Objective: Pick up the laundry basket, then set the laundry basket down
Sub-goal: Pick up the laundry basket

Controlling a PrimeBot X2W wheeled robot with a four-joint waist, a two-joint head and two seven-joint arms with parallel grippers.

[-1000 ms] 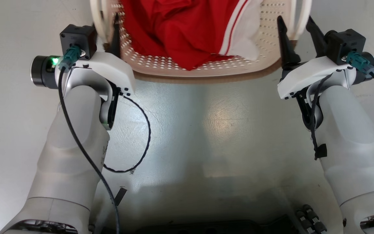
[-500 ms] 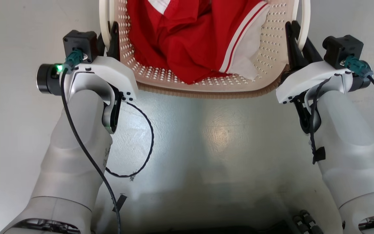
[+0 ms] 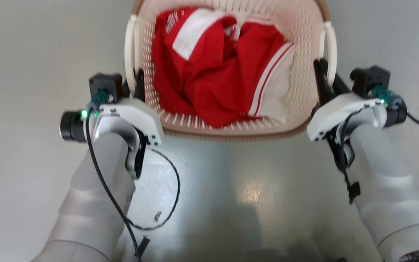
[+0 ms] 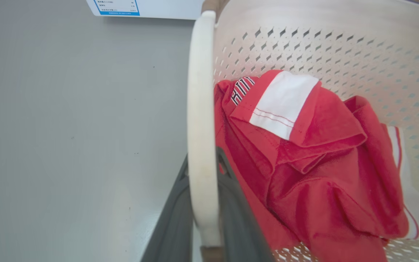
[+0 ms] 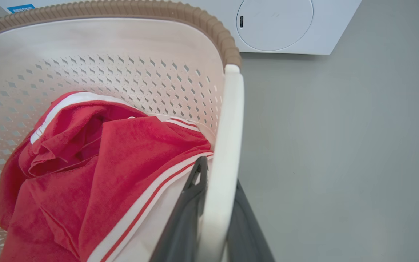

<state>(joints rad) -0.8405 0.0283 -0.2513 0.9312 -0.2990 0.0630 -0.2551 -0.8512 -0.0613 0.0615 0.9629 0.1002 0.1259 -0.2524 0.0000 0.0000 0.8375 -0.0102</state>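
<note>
The laundry basket [image 3: 304, 72] sits at 12 o'clock in the head view, on or just above the grey floor [image 3: 31, 54]; which of the two cannot be told. It is cream-white with rows of small holes and a brown woven-look rim. A heap of red clothing [image 3: 213, 94] with white panels and stripes lies inside it.

The left jaws are closed on the left handle [image 3: 131, 54], at about 10 o'clock in the head view. In the left wrist view one dark finger [image 4: 173, 225] presses each side of that white handle [image 4: 200, 127], with the clothing [image 4: 304, 163] at 3 o'clock, inside the basket wall [image 4: 322, 54].

The right jaws are closed on the right handle [image 3: 331, 47], at about 2 o'clock in the head view. In the right wrist view the dark fingers [image 5: 184, 222] pinch the handle [image 5: 227, 145] between them, the inner one just beside the striped cloth [image 5: 104, 174].

Beyond the basket rim [image 5: 122, 9], at 1 o'clock in the right wrist view, stands a white washing machine [image 5: 333, 32] with a round door. The two pale forearms reach in from 8 o'clock [image 3: 96, 203] and 4 o'clock [image 3: 384, 189] of the head view.
</note>
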